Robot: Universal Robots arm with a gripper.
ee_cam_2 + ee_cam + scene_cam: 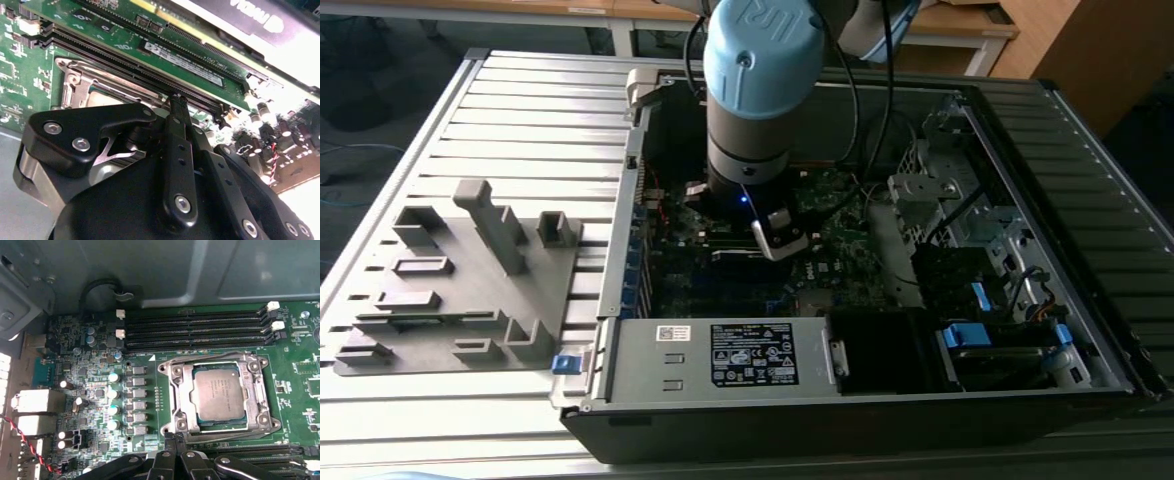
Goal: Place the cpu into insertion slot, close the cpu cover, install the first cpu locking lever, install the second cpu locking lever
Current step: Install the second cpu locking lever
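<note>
In the first wrist view the cpu [220, 392], a flat silver-grey square, lies inside the insertion slot [265, 412] on the green board. The cpu cover [178, 395], a silver frame with a square opening, lies flat around the chip. My gripper [173, 440] hangs just off the slot's near edge with its black fingers drawn together and nothing visible between them. The second wrist view has one fingertip [177, 100] down beside the slot's metal frame [75, 82], close to a long black memory slot. In the exterior view the gripper [781, 240] is low over the board in the open computer case.
Long black memory slots [195, 330] run beside the socket, and a green memory module [185, 57] stands near the fingers. The case holds a power supply [720, 355] and a drive cage [961, 200]. A grey parts fixture [454, 280] lies at the exterior view's left.
</note>
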